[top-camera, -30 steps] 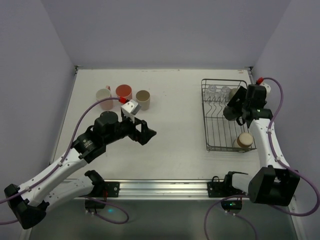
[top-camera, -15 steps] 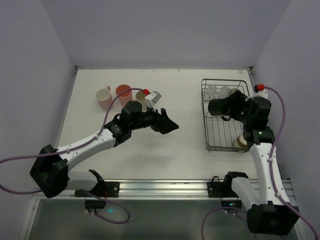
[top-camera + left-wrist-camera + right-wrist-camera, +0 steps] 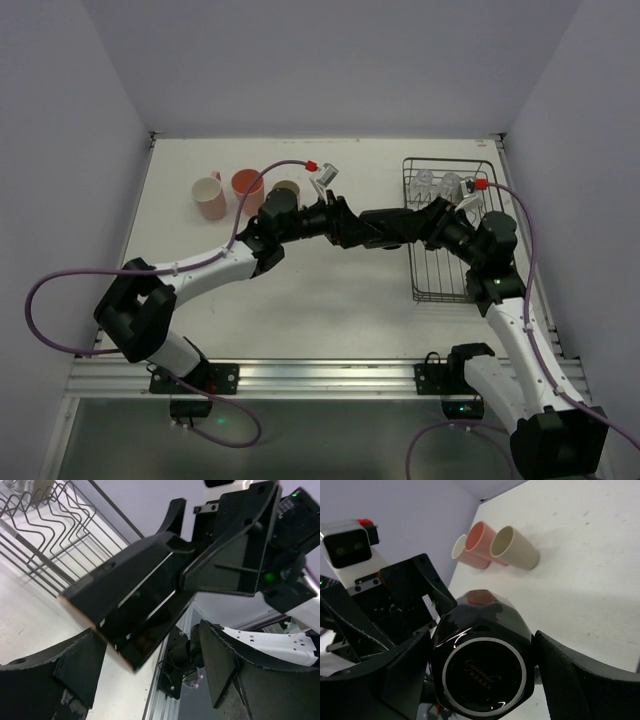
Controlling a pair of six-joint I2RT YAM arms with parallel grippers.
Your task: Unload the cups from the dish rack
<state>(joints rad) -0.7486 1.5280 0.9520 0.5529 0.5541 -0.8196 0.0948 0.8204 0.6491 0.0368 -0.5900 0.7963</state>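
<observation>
My right gripper (image 3: pixel 397 226) is shut on the black mug (image 3: pixel 386 233) and holds it in the air left of the dish rack (image 3: pixel 450 161). In the right wrist view the mug's base (image 3: pixel 483 672) faces the camera between my fingers (image 3: pixel 580 680). My left gripper (image 3: pixel 378 240) is open and meets it there. In the left wrist view the mug (image 3: pixel 125 605) lies between the spread fingers (image 3: pixel 232 665), with a gap on the right. Two clear glasses (image 3: pixel 436 183) stand at the rack's far end. The olive-grey mug is hidden.
The pale pink mug (image 3: pixel 207 196), the salmon-pink tumbler (image 3: pixel 247 184) and the beige cup (image 3: pixel 288 188) stand in a row at the table's far left, the beige one partly behind my left arm. The rack's wires (image 3: pixel 45 525) show in the left wrist view.
My right gripper has carried the black mug left out of the rack. My left arm has stretched right across the table. The two grippers now meet beside the rack.
</observation>
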